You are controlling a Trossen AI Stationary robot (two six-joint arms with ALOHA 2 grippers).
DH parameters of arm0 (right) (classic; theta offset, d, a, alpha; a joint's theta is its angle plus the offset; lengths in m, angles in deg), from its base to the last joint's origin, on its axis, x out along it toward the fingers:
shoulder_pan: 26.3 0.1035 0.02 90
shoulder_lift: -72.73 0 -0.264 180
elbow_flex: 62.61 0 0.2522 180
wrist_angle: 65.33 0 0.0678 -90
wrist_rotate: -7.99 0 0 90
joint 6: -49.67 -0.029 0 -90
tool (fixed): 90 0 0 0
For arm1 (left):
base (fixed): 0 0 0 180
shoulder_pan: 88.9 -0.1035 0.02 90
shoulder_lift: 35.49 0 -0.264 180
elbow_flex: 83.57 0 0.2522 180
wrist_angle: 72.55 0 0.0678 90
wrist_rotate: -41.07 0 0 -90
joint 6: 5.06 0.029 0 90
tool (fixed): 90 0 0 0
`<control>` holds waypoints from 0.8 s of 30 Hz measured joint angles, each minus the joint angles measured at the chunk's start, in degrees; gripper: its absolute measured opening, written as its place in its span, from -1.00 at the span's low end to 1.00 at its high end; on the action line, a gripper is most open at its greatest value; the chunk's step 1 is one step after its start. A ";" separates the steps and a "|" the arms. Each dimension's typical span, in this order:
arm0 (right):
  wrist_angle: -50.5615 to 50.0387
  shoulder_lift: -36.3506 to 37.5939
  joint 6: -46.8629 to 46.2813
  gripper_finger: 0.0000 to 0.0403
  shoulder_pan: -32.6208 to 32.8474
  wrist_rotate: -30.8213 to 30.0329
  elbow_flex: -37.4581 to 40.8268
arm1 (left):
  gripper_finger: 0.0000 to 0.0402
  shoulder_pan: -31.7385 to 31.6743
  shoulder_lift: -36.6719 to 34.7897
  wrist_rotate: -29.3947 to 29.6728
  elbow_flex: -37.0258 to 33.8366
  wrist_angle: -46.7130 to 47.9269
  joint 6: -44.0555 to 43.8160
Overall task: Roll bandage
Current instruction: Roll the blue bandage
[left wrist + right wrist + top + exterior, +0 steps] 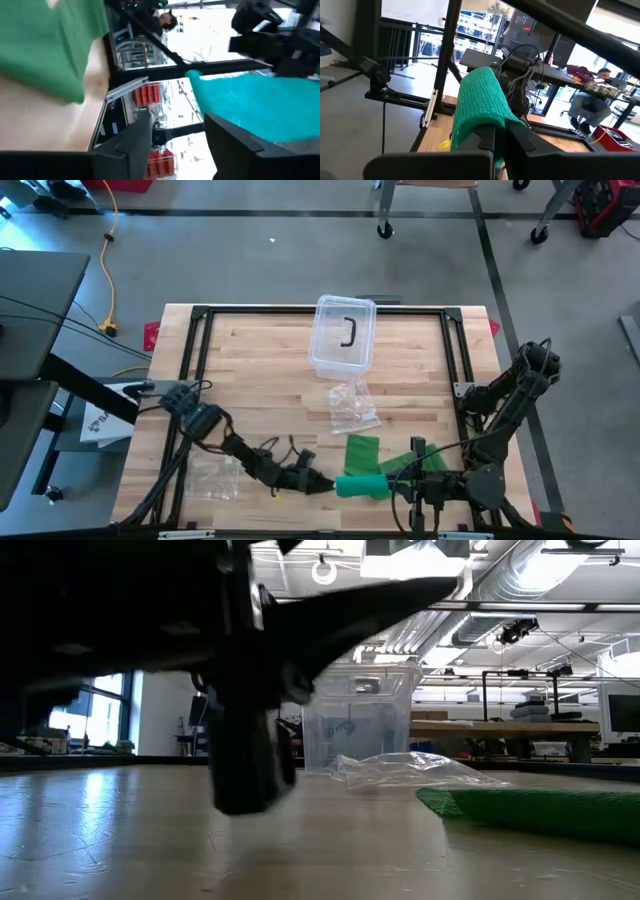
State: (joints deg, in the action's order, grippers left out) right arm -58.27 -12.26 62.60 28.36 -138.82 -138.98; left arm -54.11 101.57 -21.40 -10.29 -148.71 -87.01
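The turquoise bandage [372, 470] is near the front edge of the table [260, 380], toward the right front corner. It is already a thick roll, and this roll is held up off the wood between the two arms — the darker green strips on the table are a separate cloth.

The right gripper [405, 485] is closed tightly on one end of the roll; in its wrist view the roll [480, 105] stands directly above the two shut fingers. I think it is held this way so that the roll has a fixed axis and cannot slip while it is wound.

The left gripper [325, 483] is at the other end of the roll, coming from the left along the front edge. Its fingers [127, 145] are partly apart and the roll [250, 107] is just beyond them, not clearly gripped — probably it opened to take a new hold for the next turn.

The clear plastic box [343, 335] stands near the back edge, and the crumpled plastic wrapper [353, 407] lies at the middle, both well apart from the work.
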 joint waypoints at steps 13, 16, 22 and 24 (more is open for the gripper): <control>-0.20 0.00 0.19 -0.98 -0.02 0.23 0.00 | 0.15 0.20 2.81 0.82 9.04 -0.05 4.05; -0.32 0.00 0.10 -0.98 0.00 0.23 0.00 | 0.13 0.15 2.76 1.98 9.04 -0.03 4.54; -0.37 0.00 0.17 -0.98 -0.02 0.22 0.00 | 0.08 0.84 2.74 1.69 10.37 -0.03 2.21; -0.33 0.00 0.17 -0.98 0.00 0.21 0.00 | 0.07 1.22 2.68 0.62 11.39 -0.03 2.03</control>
State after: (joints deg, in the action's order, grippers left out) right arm -58.60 -12.26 62.77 28.36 -138.61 -138.98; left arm -52.89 104.25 -20.78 1.10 -148.74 -84.98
